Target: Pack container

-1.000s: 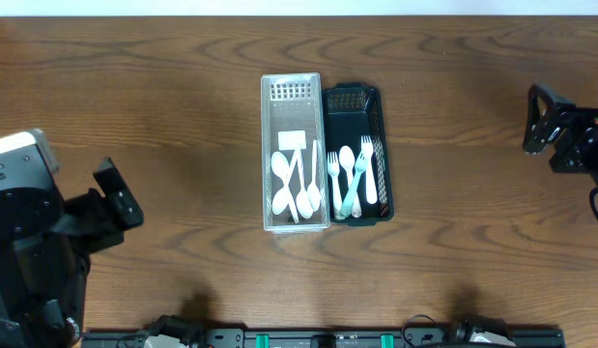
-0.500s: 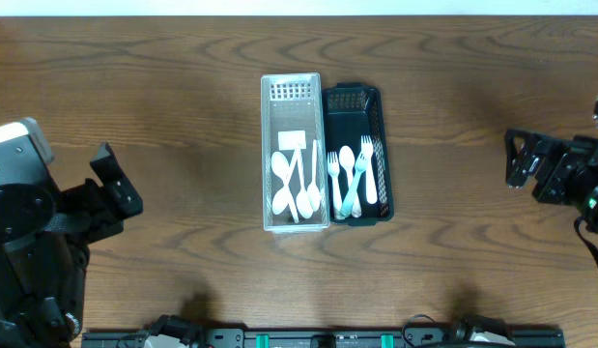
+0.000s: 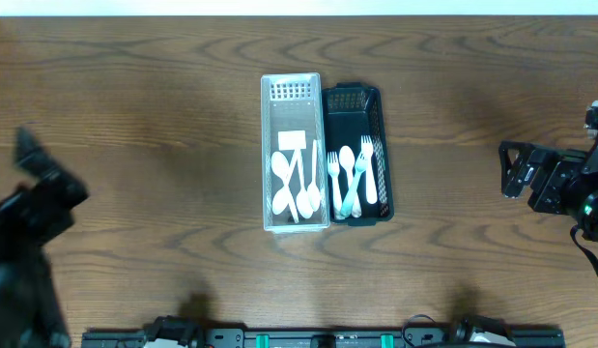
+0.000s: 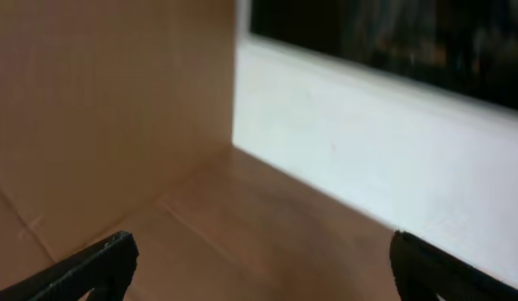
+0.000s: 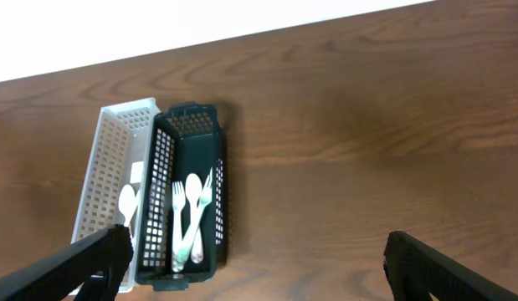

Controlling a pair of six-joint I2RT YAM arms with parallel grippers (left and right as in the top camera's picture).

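A white basket and a dark green basket stand side by side at the table's middle. The white one holds several white spoons. The dark one holds several white and mint forks. Both baskets show in the right wrist view, white and dark. My right gripper is open and empty, far to the right of the baskets. My left gripper is open and empty at the far left edge, blurred, facing a wall.
The wooden table has bare surface on both sides of the baskets. A white wall runs along the table's far edge. A black rail with fittings lies at the front edge.
My left arm has swung further left and out toward the table's edge. My right gripper has moved a little down and toward the baskets. The baskets and cutlery have not moved.
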